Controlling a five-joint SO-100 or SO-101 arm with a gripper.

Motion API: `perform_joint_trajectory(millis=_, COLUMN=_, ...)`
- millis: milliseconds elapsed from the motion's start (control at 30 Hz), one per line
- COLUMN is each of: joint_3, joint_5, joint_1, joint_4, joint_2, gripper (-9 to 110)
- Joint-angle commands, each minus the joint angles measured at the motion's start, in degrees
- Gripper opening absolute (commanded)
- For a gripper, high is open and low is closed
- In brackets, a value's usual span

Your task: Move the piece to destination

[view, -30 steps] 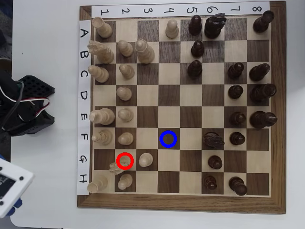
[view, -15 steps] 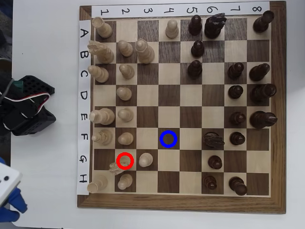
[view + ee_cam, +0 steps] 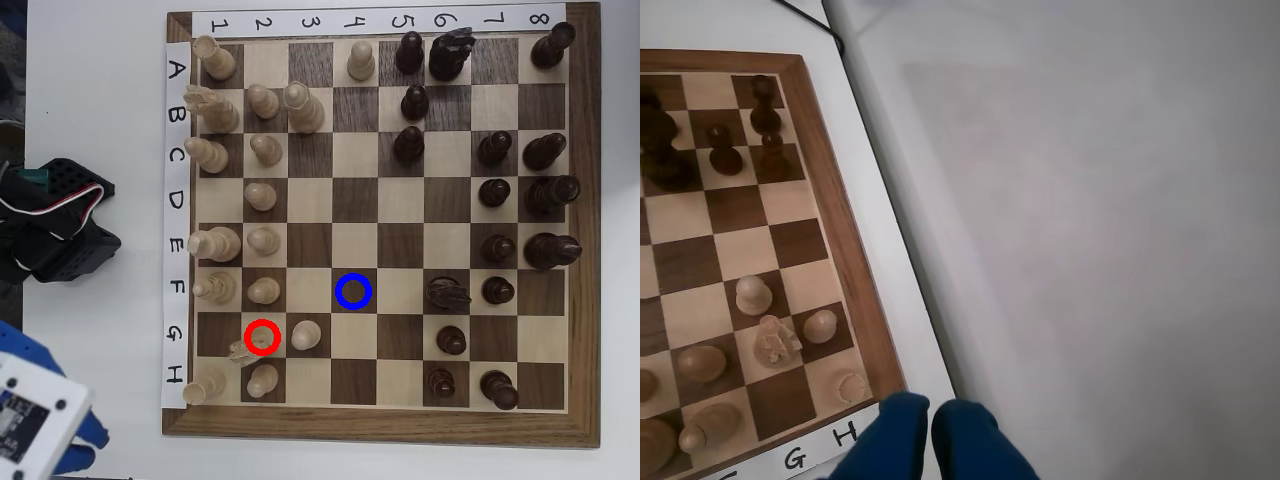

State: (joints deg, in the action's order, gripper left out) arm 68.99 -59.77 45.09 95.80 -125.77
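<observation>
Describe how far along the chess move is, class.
Nothing is done: the piece sits under the red ring and the blue-ringed square is empty. The gripper hangs off the board by row H, holding nothing. Reaching, grasping and moving remain.

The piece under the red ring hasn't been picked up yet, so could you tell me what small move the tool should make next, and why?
Probably swing left over the board toward the piece: the tool hangs empty off the board's corner by row H.
</observation>
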Motion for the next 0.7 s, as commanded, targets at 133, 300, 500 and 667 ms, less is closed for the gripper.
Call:
perform_joint_trajectory(millis=133, joint_3=-6.86, joint_5=-5.01, joint_1=-5.98, joint_4=0.62, joint_2=2.55, gripper=0)
perform_joint_trajectory(millis=300, joint_3=-6.06, joint_5=-8.00, joint_1=-7.82, joint_4=0.62, joint_2=2.90, gripper=0)
perform_joint_trajectory(millis=500, joint_3=-3.87, joint_5=-9.58, joint_1=-8.61, joint_4=0.62, joint_2=3.25, gripper=0)
perform_joint_trajectory(millis=667, joint_3=-0.09, joint_5=-9.84, joint_1=-8.88, joint_4=0.62, joint_2=3.52, gripper=0)
